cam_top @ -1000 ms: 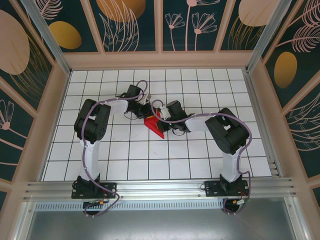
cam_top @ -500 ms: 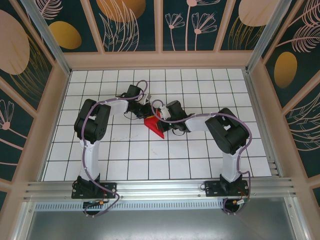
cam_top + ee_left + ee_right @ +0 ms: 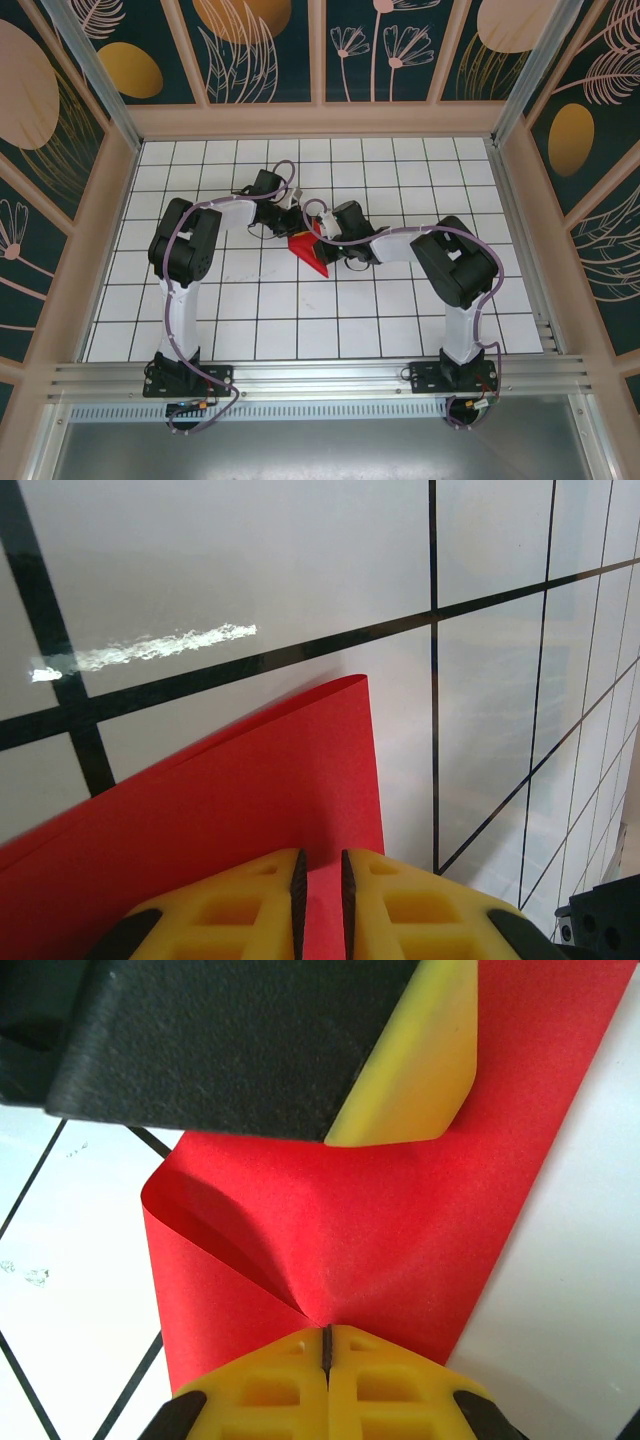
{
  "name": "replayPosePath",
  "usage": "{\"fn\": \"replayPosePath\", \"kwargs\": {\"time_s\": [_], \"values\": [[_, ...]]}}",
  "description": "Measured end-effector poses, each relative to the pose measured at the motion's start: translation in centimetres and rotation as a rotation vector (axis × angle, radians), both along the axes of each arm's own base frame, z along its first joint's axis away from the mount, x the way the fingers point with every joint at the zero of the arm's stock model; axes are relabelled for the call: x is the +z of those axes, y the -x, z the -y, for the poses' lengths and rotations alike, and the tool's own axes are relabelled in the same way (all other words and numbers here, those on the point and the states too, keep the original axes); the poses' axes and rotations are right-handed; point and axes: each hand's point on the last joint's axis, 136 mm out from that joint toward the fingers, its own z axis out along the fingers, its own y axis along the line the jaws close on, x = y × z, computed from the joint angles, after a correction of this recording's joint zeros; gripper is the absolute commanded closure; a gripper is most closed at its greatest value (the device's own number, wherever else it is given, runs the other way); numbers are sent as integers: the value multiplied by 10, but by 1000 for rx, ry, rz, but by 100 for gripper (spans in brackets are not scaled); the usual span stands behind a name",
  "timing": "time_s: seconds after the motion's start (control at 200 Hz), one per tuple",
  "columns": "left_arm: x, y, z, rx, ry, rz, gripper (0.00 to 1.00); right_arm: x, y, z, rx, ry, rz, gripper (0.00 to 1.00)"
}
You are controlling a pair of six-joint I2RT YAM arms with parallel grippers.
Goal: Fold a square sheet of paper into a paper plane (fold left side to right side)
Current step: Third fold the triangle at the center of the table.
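The square sheet of paper (image 3: 308, 254) is bright red and partly folded, lying mid-table between both arms. In the right wrist view one layer (image 3: 400, 1220) curls over another, and the creases run to a point at my right gripper (image 3: 327, 1338), which is shut on that fold. My left gripper (image 3: 320, 865) has its jaws a narrow slit apart, and the red paper (image 3: 250, 790) runs through the slit and out past the tips to a curled corner. From above, the left gripper (image 3: 298, 218) meets the sheet from the far left and the right gripper (image 3: 325, 243) from the right. One left finger (image 3: 415, 1070) overhangs the paper.
The white gridded table (image 3: 300, 330) spreads around the sheet. Wooden-framed patterned walls (image 3: 320, 120) close in the back and both sides. An aluminium rail (image 3: 320, 375) with both arm bases runs along the near edge.
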Motion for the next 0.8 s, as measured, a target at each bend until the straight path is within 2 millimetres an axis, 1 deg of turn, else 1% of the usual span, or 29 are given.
{"fn": "replayPosePath", "kwargs": {"time_s": [0.355,0.52,0.586,0.696,0.801], "values": [[6,-1,2,-13,-11,8,68,-1,0,1,-3,11,-6,100],[11,-4,-6,-9,-43,11,61,-1,0,1,-2,11,-5,100],[20,-8,-12,4,-47,23,62,-1,0,1,0,12,-4,100],[40,-15,-26,33,-47,67,70,-1,0,1,0,12,-4,100],[63,-9,-38,55,-34,106,73,-1,0,1,0,12,-4,100]]}}
